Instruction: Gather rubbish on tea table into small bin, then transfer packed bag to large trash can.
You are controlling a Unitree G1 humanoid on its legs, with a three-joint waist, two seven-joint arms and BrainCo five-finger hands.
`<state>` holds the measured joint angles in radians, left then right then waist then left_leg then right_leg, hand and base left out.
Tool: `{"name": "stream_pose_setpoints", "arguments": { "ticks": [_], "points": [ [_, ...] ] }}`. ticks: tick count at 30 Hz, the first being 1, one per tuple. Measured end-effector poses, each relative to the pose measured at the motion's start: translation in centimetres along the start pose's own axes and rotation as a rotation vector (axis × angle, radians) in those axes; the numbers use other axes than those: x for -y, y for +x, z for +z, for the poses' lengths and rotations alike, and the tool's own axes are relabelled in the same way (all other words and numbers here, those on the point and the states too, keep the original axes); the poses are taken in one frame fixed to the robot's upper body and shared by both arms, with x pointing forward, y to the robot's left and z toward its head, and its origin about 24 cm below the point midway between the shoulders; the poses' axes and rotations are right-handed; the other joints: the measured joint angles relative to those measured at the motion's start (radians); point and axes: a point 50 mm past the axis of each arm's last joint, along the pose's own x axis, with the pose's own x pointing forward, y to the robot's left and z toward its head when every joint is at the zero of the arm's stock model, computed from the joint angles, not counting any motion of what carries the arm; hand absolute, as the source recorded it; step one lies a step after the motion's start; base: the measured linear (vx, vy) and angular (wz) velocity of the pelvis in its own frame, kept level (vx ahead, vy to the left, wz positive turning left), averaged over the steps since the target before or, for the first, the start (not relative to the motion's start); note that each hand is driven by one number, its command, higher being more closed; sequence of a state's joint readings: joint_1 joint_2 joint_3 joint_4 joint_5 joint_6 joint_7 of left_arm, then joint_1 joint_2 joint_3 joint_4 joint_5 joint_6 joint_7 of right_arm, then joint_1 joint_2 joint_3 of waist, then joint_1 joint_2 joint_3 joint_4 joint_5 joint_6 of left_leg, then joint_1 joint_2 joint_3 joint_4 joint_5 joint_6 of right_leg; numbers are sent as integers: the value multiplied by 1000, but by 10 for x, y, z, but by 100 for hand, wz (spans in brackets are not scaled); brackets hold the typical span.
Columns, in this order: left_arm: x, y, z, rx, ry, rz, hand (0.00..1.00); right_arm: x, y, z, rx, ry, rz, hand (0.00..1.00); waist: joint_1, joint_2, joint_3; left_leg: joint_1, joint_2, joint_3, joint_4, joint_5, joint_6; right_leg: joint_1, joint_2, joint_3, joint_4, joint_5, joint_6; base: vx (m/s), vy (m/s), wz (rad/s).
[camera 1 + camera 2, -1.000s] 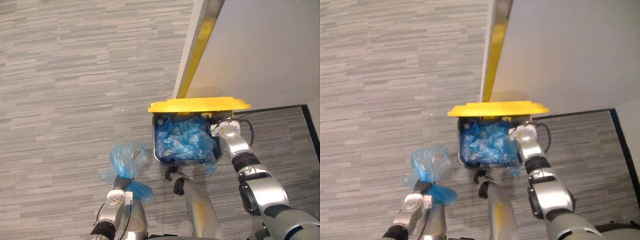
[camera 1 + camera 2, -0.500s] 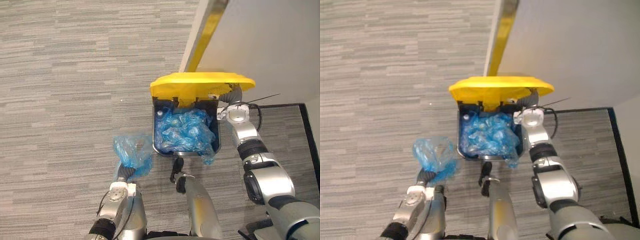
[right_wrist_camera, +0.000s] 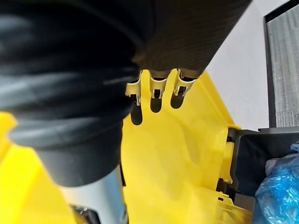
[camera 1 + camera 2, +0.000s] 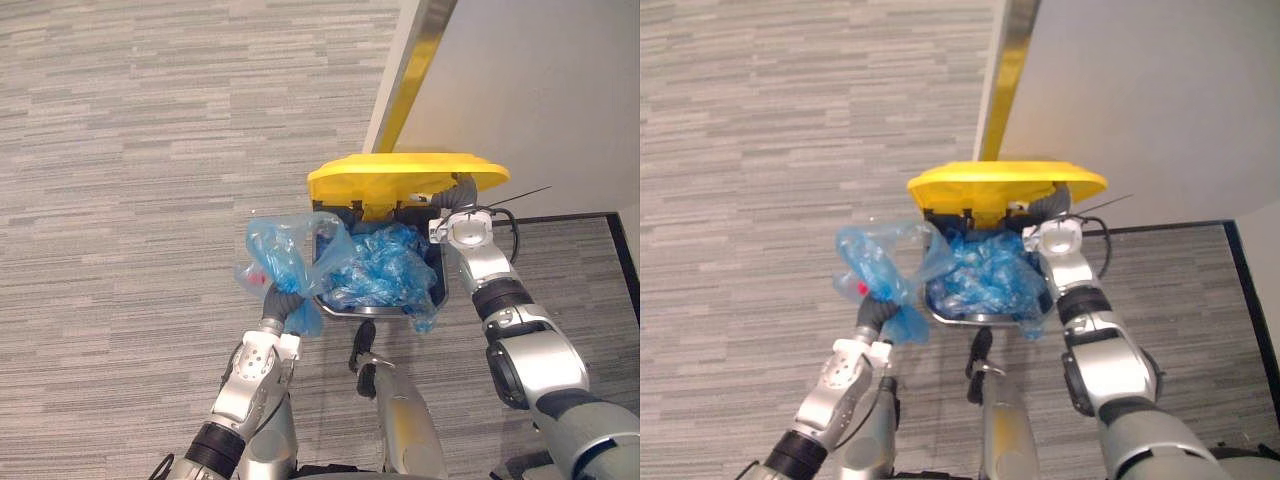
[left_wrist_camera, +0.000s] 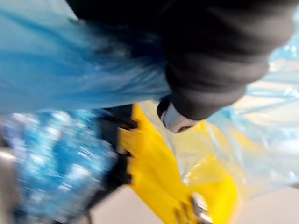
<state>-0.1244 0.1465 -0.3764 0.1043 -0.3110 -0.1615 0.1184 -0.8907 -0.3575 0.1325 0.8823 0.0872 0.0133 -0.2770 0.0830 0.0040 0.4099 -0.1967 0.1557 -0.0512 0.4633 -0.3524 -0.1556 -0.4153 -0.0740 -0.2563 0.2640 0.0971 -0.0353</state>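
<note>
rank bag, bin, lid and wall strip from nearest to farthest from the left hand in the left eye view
1. bag, gripped in the left hand.
2. bin, just to the hand's right.
3. lid, raised behind the bin.
4. wall strip, farthest, beyond the lid.

One blue bag (image 4: pixel 287 258), one trash can (image 3: pixel 245 157), one yellow lid (image 4: pixel 405 176).

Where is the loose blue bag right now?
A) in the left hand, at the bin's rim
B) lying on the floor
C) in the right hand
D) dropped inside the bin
A: the left hand grips the blue bag by its neck at the bin's rim, while the right hand props the yellow lid up.
</note>
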Motion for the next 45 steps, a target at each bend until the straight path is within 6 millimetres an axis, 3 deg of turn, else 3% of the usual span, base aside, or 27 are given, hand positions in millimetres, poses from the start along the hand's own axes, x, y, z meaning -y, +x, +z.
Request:
{"name": "stream_pose_setpoints", "arguments": {
  "ticks": [7, 15, 19, 28, 30, 33, 34, 40, 45],
  "points": [
    [38, 18, 33, 134, 5, -168, 100, -4, 0, 4, 21, -14, 25, 0, -17, 6, -9, 9, -6, 13, -34, 17, 0, -1, 0, 11, -25, 18, -2, -11, -7, -4],
    [46, 39, 57, 245, 140, -132, 100, -9, 0, 21, 87, -12, 39, 0, -31, 5, -9, 3, -7, 34, -50, 21, -2, -26, 3, 29, -24, 30, -11, 24, -3, -6],
    [34, 55, 52, 199, 200, -74, 100, -14, 1, 39, 144, -22, 59, 0, -44, 4, -10, -11, -8, 46, -62, 24, -1, -52, 5, 40, -25, 33, -12, 17, -12, -8],
    [6, 86, 19, -30, 338, 34, 100, -15, 6, 78, 241, -6, 52, 0, -80, -1, -6, -86, 4, 49, -38, 23, -5, -118, 10, 39, -26, 41, -15, 10, -7, -1],
    [-3, 93, 14, -91, 380, 62, 100, -14, 5, 97, 300, 22, 46, 0, -91, -10, 3, -129, 5, 48, -23, 21, -7, -154, 12, 39, -29, 52, -16, 0, 0, 0],
    [-9, 97, 8, -143, 419, 76, 100, -13, 3, 105, 327, 62, 47, 0, -99, -19, 8, -157, 8, 47, -13, 20, -8, -177, 14, 39, -30, 55, -18, 0, 0, 0],
    [-12, 99, 6, -166, 448, 83, 0, -12, 3, 114, 347, 75, 44, 0, -106, -25, 20, -170, 10, 47, -1, 19, -10, -185, 16, 38, -30, 58, -21, 0, 0, 0],
    [-11, 107, 13, -165, 497, 60, 0, -10, 0, 136, 413, 128, 41, 0, -114, -45, 53, -207, 12, 43, 10, 17, -11, -213, 18, 39, -30, 62, -23, -5, 2, 1],
    [-18, 103, -2, -240, 549, 56, 0, -16, -2, 139, 421, 141, 58, 0, -115, -45, 58, -199, 22, 53, 5, 15, -15, -213, 29, 43, -30, 62, -24, 23, 13, -6]
  ]
}}
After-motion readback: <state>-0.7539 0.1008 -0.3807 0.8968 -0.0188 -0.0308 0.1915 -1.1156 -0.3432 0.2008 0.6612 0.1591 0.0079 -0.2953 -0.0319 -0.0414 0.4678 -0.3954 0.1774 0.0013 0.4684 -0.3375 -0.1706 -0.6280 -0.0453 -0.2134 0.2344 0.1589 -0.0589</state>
